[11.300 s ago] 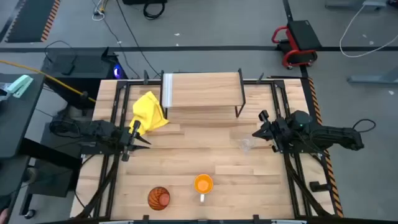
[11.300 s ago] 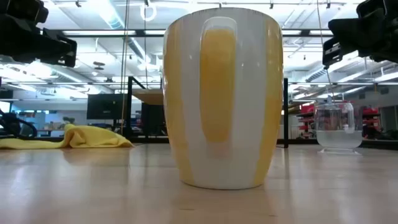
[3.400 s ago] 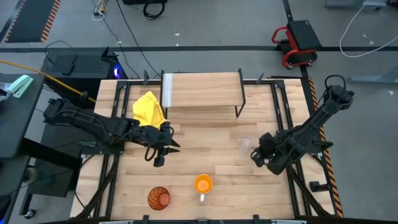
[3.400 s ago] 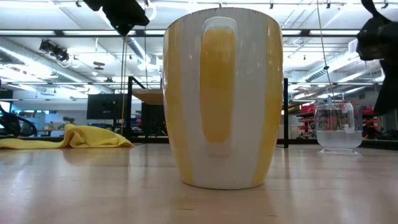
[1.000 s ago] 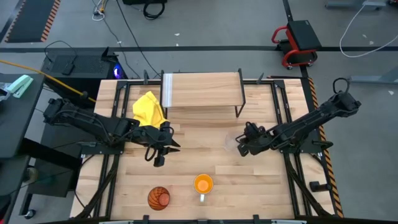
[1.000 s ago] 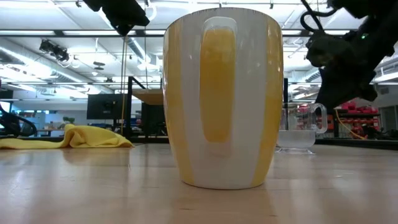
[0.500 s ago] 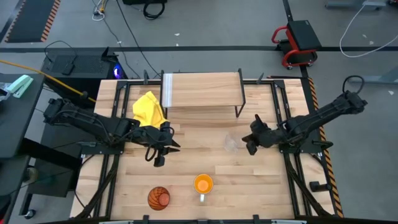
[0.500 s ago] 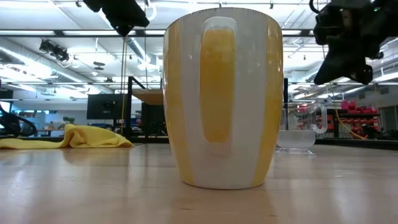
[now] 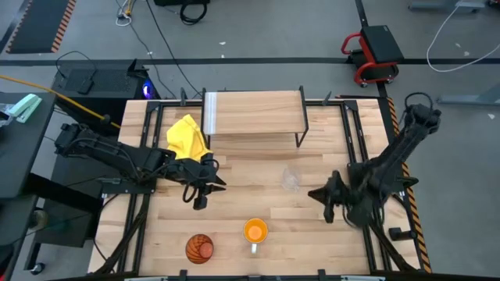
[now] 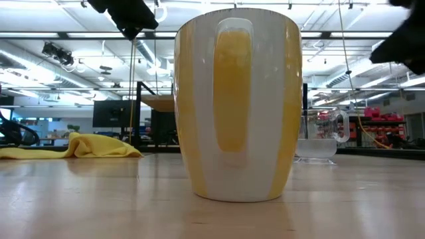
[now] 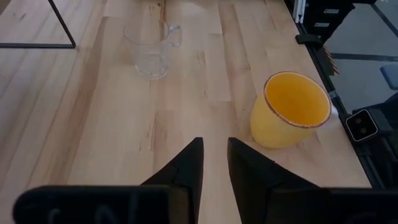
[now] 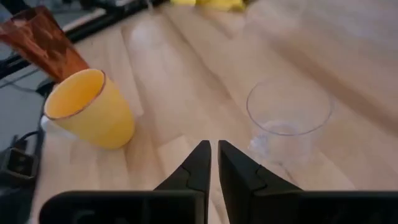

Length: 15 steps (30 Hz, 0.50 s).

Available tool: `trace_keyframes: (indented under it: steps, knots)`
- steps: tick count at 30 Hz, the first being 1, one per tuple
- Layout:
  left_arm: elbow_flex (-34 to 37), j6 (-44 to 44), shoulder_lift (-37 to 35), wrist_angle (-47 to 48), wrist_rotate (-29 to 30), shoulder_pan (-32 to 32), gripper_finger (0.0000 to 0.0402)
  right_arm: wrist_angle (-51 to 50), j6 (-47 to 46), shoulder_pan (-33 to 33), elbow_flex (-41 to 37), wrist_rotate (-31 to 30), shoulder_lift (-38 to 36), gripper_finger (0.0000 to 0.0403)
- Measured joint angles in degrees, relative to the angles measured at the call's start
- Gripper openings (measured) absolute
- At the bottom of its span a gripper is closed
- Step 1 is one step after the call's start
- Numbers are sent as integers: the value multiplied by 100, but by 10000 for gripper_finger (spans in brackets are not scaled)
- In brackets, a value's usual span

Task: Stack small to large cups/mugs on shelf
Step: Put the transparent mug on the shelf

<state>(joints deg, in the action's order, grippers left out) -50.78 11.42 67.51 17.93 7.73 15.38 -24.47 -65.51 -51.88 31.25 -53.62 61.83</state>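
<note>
The small clear cup (image 9: 291,179) stands upright on the tabletop in the middle right, and shows in both wrist views (image 11: 149,50) (image 12: 287,115). The orange mug (image 9: 255,232) with its white handle stands near the front edge and fills the low view (image 10: 236,106). The brown ribbed tumbler (image 9: 200,248) stands to the mug's left. The shelf (image 9: 254,117) stands bare at the back. My left gripper (image 9: 201,191) hovers left of centre, its fingers nearly together, holding nothing. My right gripper (image 9: 328,204) is shut and empty, to the right of and nearer than the clear cup.
A yellow cloth (image 9: 187,139) lies crumpled at the shelf's left end. The shelf's thin black legs (image 9: 301,140) stand on the tabletop behind the clear cup. Bare wood lies between the clear cup and the mug.
My right gripper has drawn back from beside the clear cup, first rising, then going toward the table's right and near edges. The cup has moved a little to the left. My left arm has risen a little and moved toward the middle of the table.
</note>
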Motion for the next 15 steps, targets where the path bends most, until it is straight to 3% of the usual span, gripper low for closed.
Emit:
trace_keyframes:
  steps: [6, 15]
  knots:
    - [0, -5, 2, -1, 0, -2, 86, 326, -1380, -473, -301, -967, 1189, 41]
    - [0, -84, 4, -4, 15, -4, 79, 1628, -1755, -401, -648, -1359, 2664, 41]
